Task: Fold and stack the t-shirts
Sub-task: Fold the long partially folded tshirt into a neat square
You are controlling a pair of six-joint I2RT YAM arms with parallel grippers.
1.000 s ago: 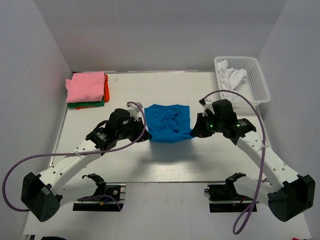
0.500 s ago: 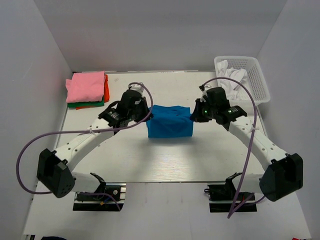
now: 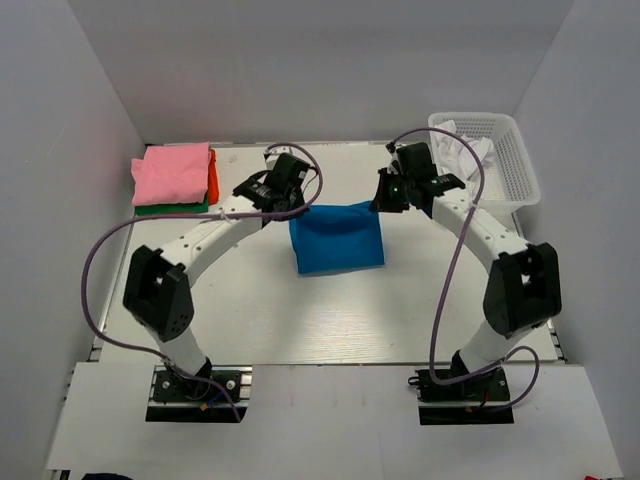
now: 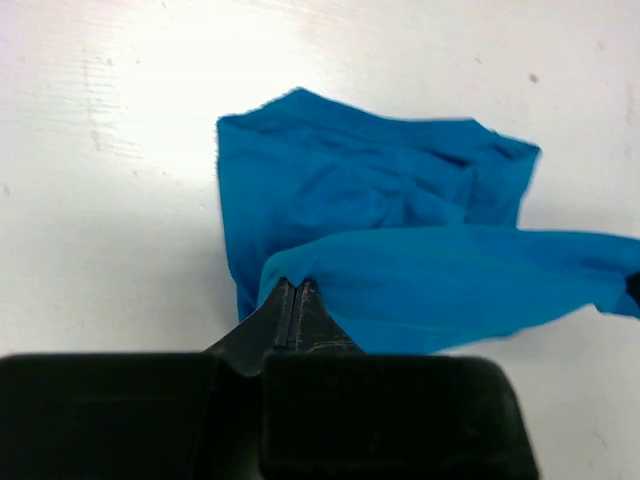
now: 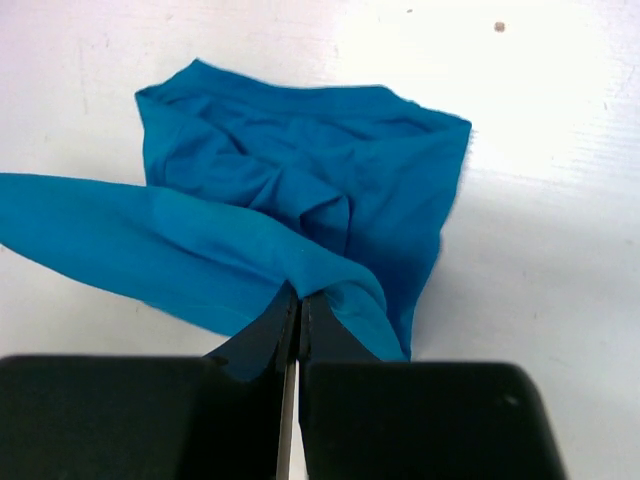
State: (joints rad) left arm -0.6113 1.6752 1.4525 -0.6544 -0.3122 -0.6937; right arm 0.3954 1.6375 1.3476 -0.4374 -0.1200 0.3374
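The bright blue t-shirt (image 3: 337, 238) lies partly folded at the middle of the table, its far edge lifted. My left gripper (image 3: 297, 206) is shut on the shirt's far left corner; in the left wrist view the gripper (image 4: 291, 287) pinches the blue cloth (image 4: 400, 250). My right gripper (image 3: 378, 204) is shut on the far right corner; in the right wrist view the gripper (image 5: 298, 296) pinches the cloth (image 5: 300, 190). A stack with the pink t-shirt (image 3: 172, 172) on top of the orange t-shirt (image 3: 213, 179) and the green t-shirt (image 3: 165, 210) lies at the far left. White t-shirts (image 3: 466, 154) lie in the basket.
A white plastic mesh basket (image 3: 515, 165) stands at the far right corner. White walls close in the table at the back and both sides. Purple cables loop from both arms.
Both grippers have carried the shirt's held edge away from the arm bases toward the far side of the table, folding the blue cloth over itself. The arms are now stretched far forward.
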